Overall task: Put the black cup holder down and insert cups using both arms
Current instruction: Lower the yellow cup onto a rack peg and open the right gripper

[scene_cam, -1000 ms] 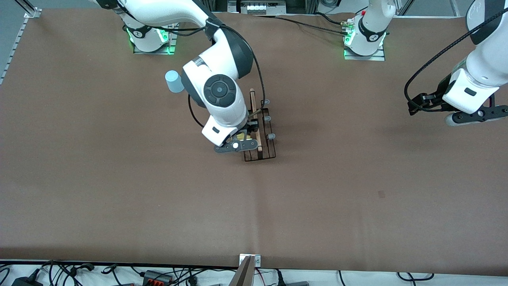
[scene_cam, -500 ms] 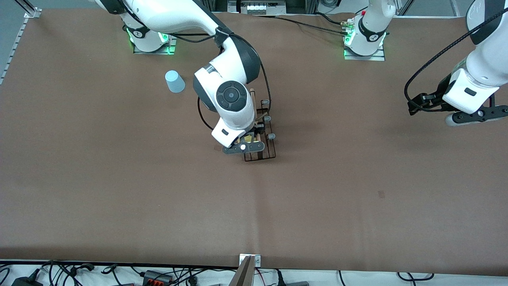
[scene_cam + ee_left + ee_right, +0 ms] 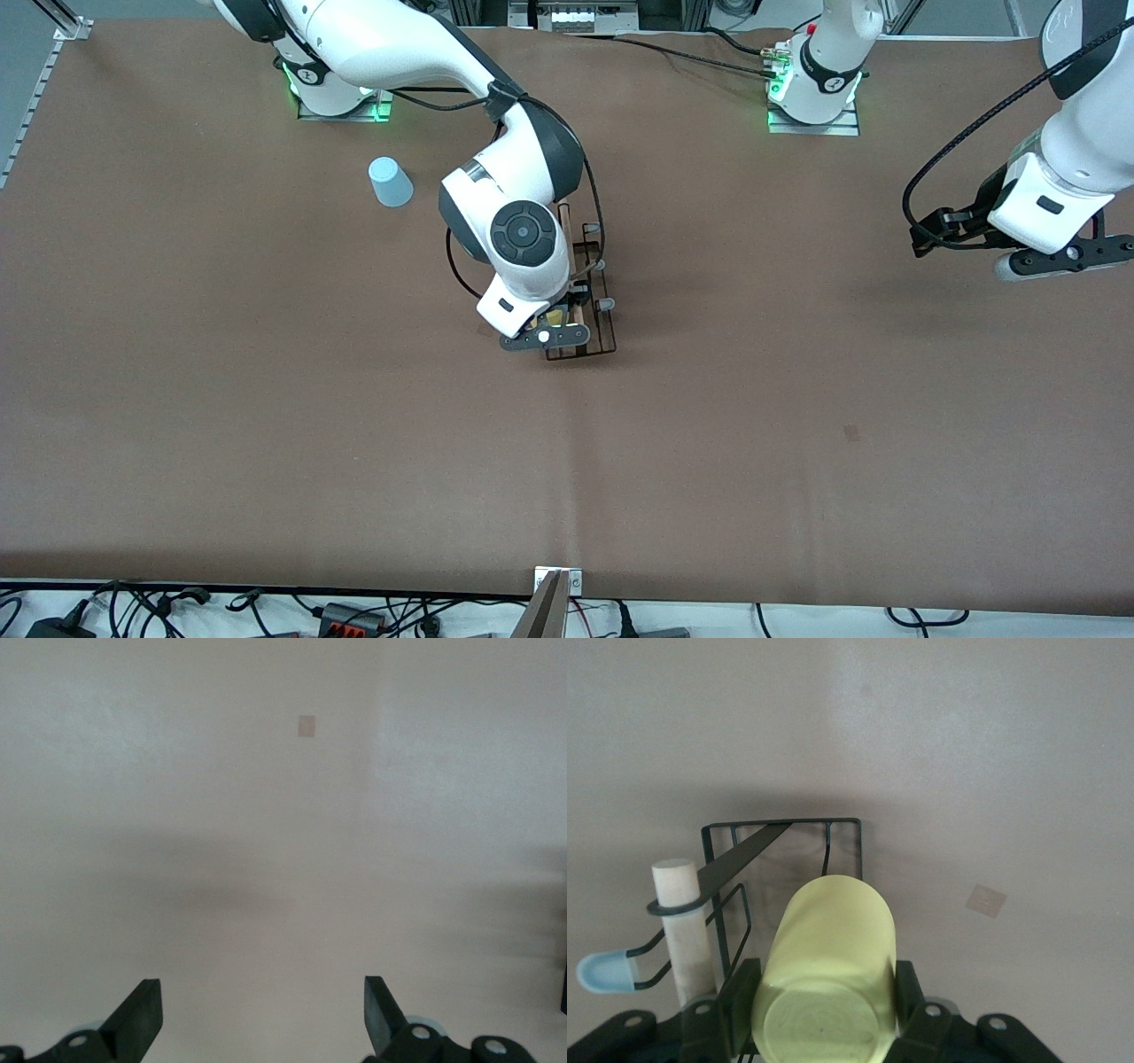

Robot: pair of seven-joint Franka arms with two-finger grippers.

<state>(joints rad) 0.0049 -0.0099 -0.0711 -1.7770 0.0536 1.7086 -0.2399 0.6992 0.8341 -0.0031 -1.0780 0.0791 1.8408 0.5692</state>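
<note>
- Since a second ago the right arm has swung toward frame centre, uncovering the blue cup [image 3: 390,182] at upper left.
- Right gripper [image 3: 824,1010], clamped on the yellow cup [image 3: 828,966], hovers over the black cup holder [image 3: 592,301] mid-frame.
- Left gripper [image 3: 263,1014] waits at the right edge, fingers apart.
- Risk: the cup missing its peg and tipping the light rack.
- No readable writing.

cups – 2: blue cup [image 3: 390,182], yellow cup [image 3: 826,979] | holder [image 3: 595,301] – 1, seemingly

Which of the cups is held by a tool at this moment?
The yellow cup: the right tool grips it over the black cup holder. The light blue cup stands alone on the table.
</note>
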